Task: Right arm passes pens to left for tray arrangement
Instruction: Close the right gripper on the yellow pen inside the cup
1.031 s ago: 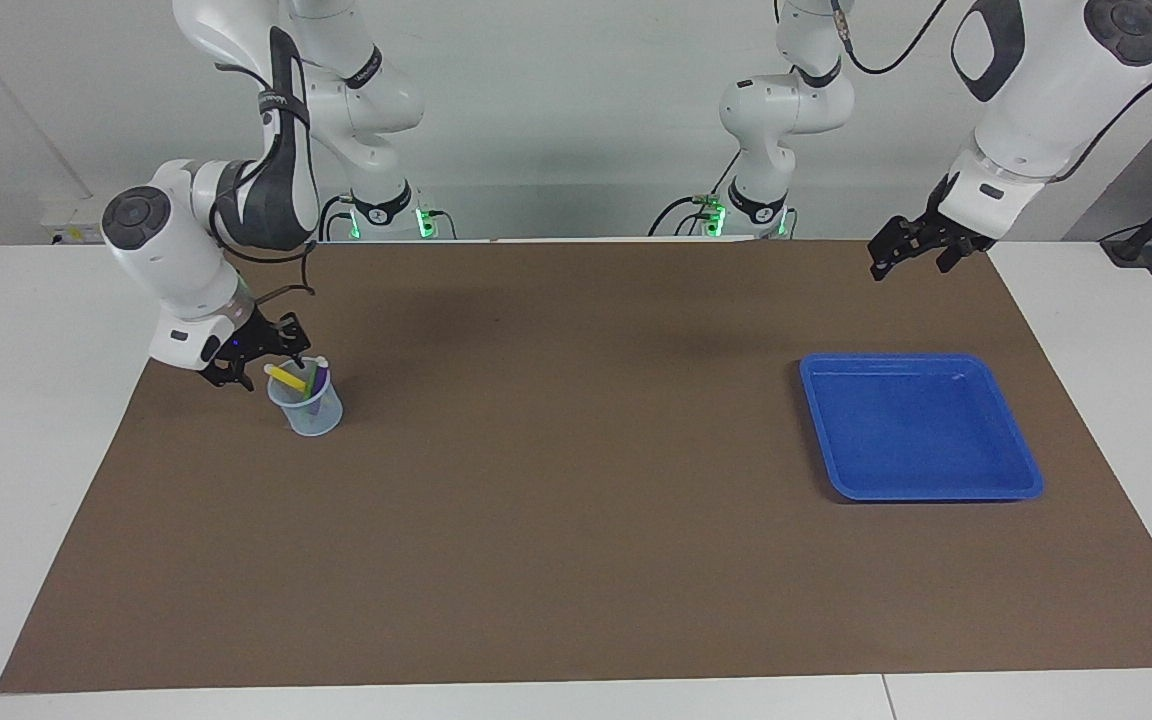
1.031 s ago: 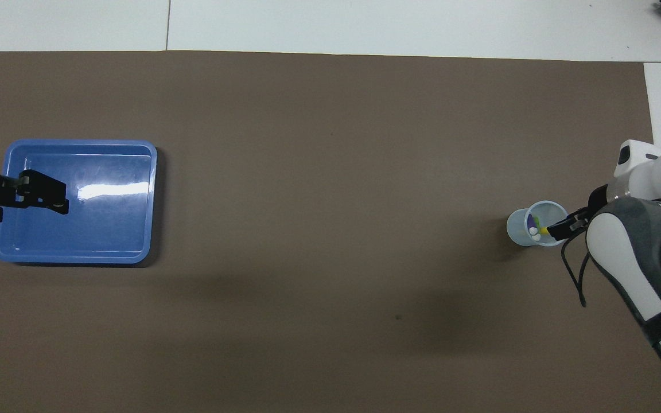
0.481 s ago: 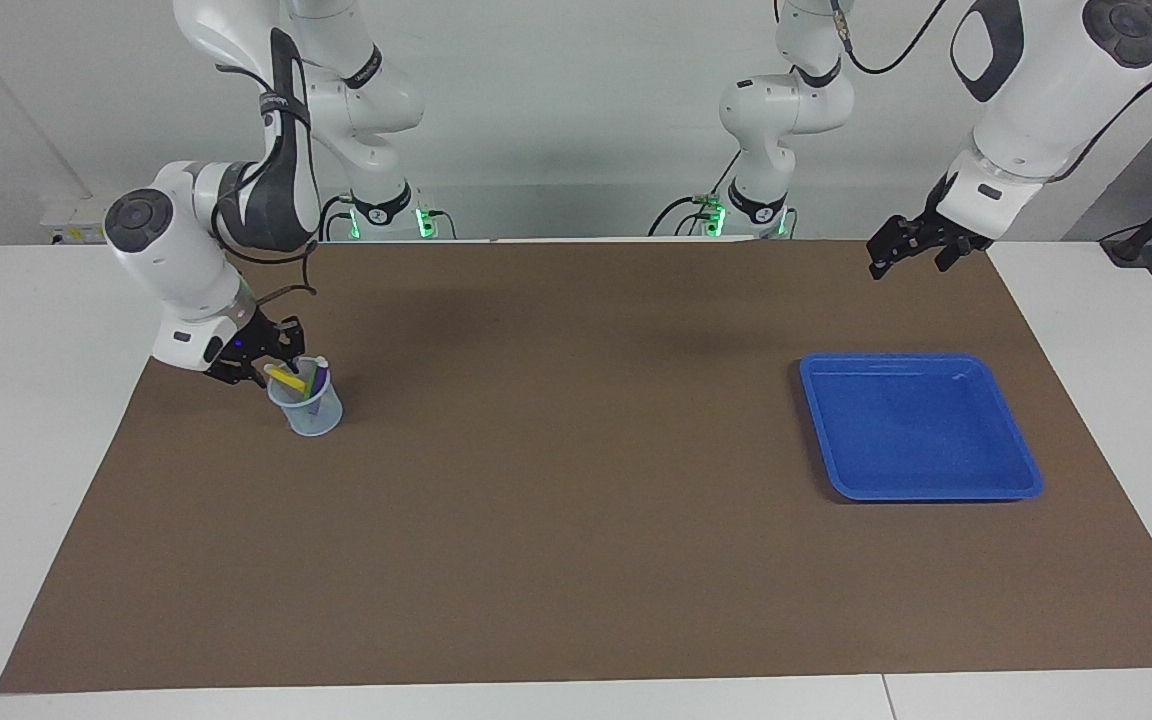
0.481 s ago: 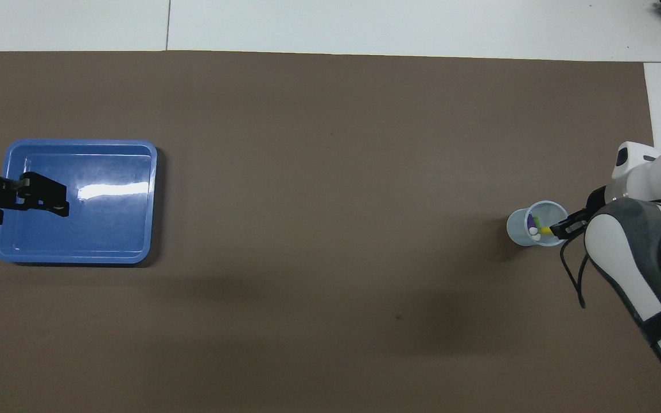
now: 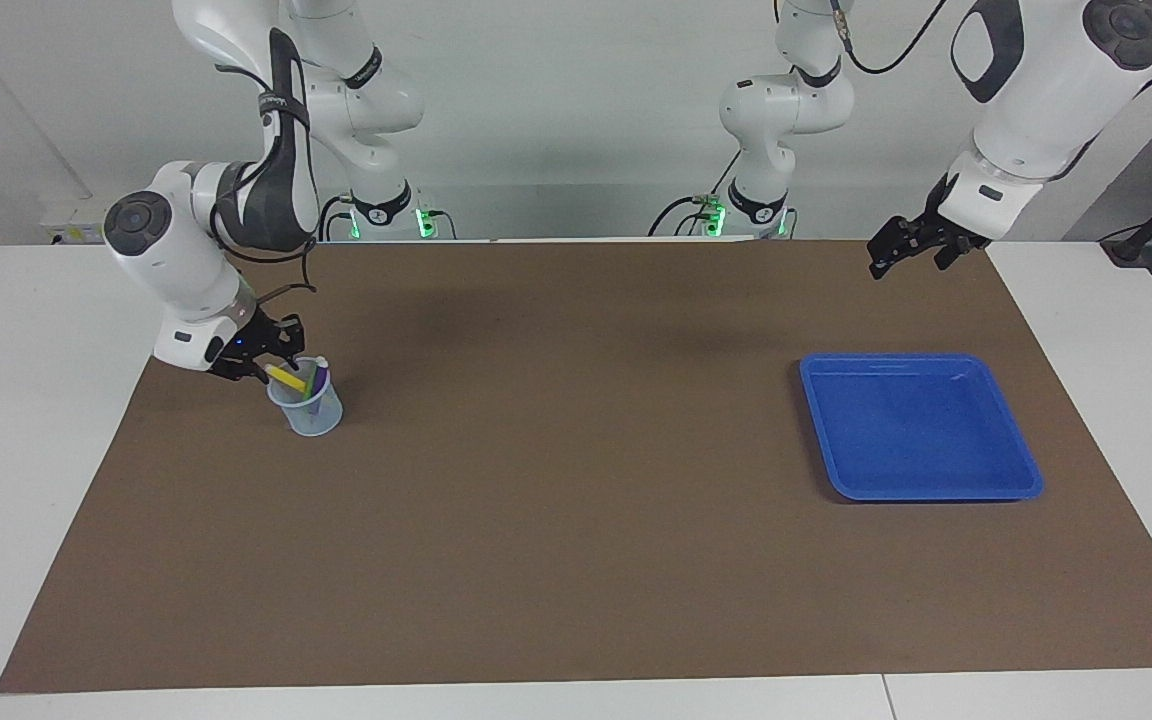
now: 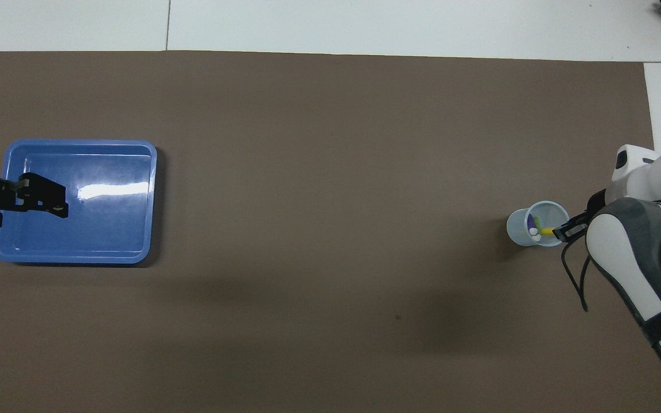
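table (image 5: 36,450) | brown mat (image 5: 576,520) | on mat: tray (image 5: 1021,470), cup (image 5: 308,415)

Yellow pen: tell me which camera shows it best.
The facing view: the yellow pen leans out of the cup side-on, its shaft showing, with the right hand at its upper end. The overhead view foreshortens it to a short yellow stub beside the other pens' tips.
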Available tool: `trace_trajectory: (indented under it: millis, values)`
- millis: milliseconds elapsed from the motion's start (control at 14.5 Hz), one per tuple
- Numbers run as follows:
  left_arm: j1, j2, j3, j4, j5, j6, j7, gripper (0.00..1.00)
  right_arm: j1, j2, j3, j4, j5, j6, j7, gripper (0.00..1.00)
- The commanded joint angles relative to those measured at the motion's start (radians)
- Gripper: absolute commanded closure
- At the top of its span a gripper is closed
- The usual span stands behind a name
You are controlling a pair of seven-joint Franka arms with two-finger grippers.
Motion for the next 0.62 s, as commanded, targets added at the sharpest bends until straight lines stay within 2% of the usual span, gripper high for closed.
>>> trace_trajectory:
  millis: [0, 275, 550]
  values:
    - [-0.006, -0.027, 0.010, -0.028, 0.000, -0.006, -0.028, 0.00, -0.011, 0.000, 0.003, 0.006, -0.017, -0.018, -0.017, 0.74]
    - [-0.005, -0.029, 0.010, -0.028, 0.000, -0.005, -0.034, 0.00, -0.011, 0.000, 0.003, 0.006, -0.016, -0.018, -0.018, 0.87]
    - [-0.003, -0.029, 0.010, -0.030, 0.000, -0.006, -0.036, 0.00, -0.009, -0.002, 0.003, 0.006, -0.017, -0.018, -0.018, 0.87]
